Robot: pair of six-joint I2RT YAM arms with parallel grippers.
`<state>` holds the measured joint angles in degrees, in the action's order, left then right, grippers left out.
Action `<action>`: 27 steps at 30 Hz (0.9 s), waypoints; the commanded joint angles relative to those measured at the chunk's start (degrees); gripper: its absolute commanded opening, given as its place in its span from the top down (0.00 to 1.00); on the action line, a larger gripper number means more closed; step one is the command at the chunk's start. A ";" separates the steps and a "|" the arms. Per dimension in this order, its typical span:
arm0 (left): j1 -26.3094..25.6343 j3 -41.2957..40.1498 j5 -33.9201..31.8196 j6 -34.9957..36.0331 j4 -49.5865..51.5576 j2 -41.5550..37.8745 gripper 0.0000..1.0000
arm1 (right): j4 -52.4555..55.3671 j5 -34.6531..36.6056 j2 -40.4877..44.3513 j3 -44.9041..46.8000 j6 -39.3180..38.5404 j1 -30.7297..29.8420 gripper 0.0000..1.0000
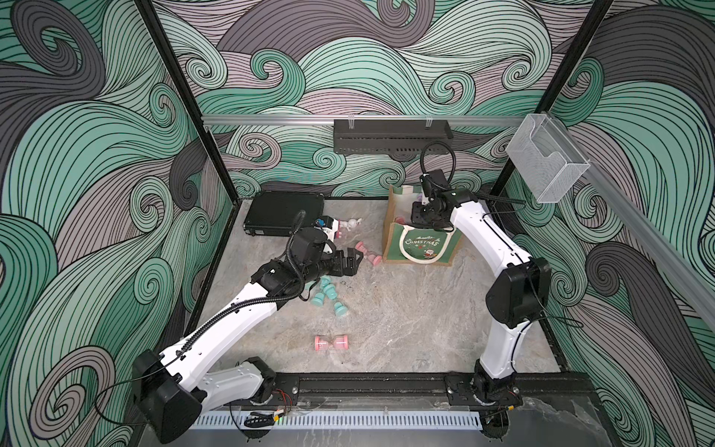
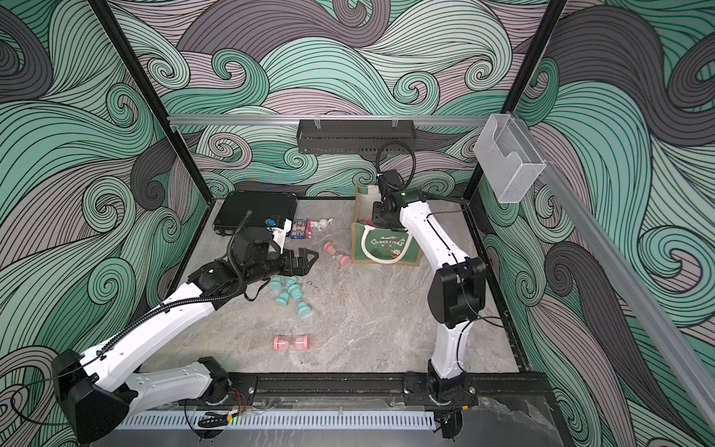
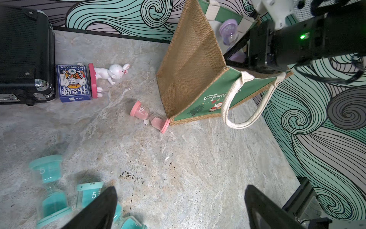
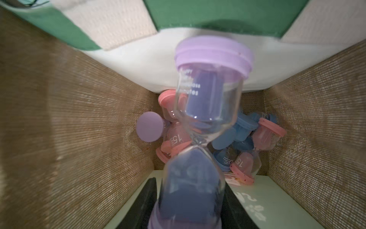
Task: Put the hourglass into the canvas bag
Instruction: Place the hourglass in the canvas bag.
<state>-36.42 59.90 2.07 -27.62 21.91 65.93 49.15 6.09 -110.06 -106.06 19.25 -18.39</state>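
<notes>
Here the right end effector (image 4: 188,206) clamps the purple hourglass (image 4: 208,95) by one bulb, inside the canvas bag (image 4: 69,128)

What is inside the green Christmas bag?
Pink, blue and purple hourglasses piled on its bottom, and the right gripper holding a purple hourglass above them. Anything under the pile is hidden.

Grey marbled tabletop (image 1: 406,329) with canvas bag (image 1: 421,247), hourglasses (image 1: 332,341), black case (image 1: 282,213).

walls (image 1: 387,58): teal-grey swirl mural; floor (image 1: 406,317): grey marbled slab; rail (image 1: 271,119): black perforated shelf (image 1: 390,135) hung
</notes>
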 commanded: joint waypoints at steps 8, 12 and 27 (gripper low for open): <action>0.39 1.71 0.02 -0.68 -2.21 1.24 0.01 | -1.99 1.81 -3.75 2.86 0.53 1.31 0.77; 0.44 2.07 -1.16 -1.30 -1.72 1.44 0.02 | -5.65 1.98 -2.38 7.35 0.88 1.34 0.73; 0.48 1.36 -3.48 -2.27 -2.13 0.34 0.01 | -6.60 1.87 4.47 9.26 -0.08 1.51 0.38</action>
<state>-36.42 59.92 -0.21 -29.19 20.56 67.02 42.35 7.49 -109.25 -96.99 19.42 -17.10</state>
